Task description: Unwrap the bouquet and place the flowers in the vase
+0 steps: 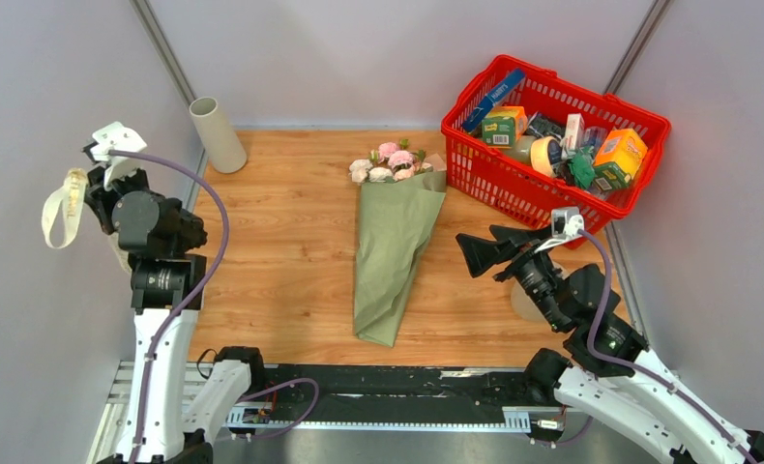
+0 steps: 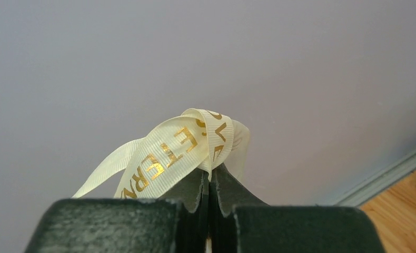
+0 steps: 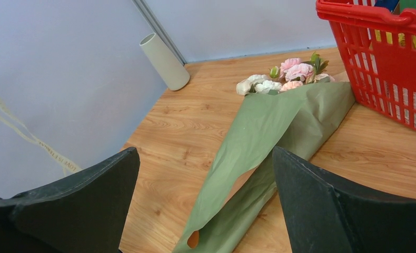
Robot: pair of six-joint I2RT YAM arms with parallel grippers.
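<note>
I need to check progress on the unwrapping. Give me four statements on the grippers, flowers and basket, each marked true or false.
1. The left gripper is shut on the ribbon. True.
2. The right gripper grips the bouquet. False: it is open and holds nothing.
3. The flowers stand in the vase. False: they lie in the green paper on the table.
4. The red basket holds several items. True.

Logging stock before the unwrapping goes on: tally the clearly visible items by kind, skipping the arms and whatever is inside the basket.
Bouquet: 1
Vase: 1
Ribbon: 1
Basket: 1
Total: 4
</note>
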